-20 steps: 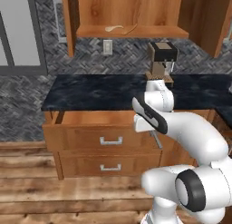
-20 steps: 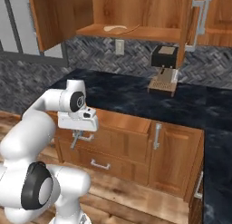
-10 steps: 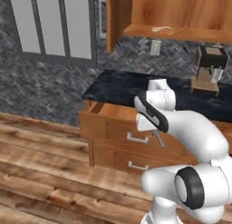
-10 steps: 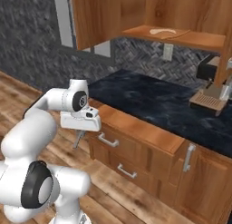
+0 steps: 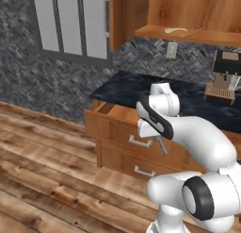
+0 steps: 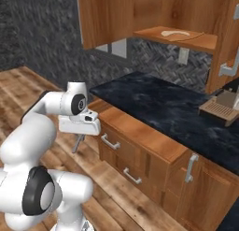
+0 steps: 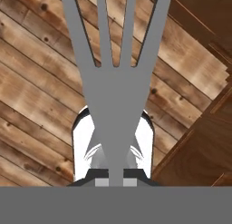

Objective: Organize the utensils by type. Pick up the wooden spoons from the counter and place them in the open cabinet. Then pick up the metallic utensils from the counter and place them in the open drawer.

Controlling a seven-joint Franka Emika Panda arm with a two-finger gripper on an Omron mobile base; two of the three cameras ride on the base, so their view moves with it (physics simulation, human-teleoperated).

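My gripper (image 5: 159,138) (image 6: 80,135) is shut on a thin grey metal fork (image 7: 115,82), one of the metallic utensils; its tines point away from the hand over the wooden floor. The fork (image 5: 162,145) (image 6: 77,143) hangs down in front of the open drawer (image 5: 117,113) (image 6: 140,134), below the black counter (image 5: 136,83) (image 6: 158,101). A pale wooden spoon (image 5: 175,30) (image 6: 175,34) lies on the shelf of the open cabinet (image 5: 207,37) (image 6: 205,42), with a thinner brown one (image 5: 193,33) beside it.
A coffee machine (image 5: 225,74) (image 6: 224,106) stands on the counter at the right. The cabinet door (image 5: 123,15) (image 6: 105,19) hangs open to the left of the shelf. A grey window (image 5: 70,22) sits in the stone wall. Plank floor (image 5: 42,170) spreads to the left.
The whole picture has shifted: the base has moved, so counter and cabinet slid right in the left base view. The arm keeps its pose and its hold on the fork.
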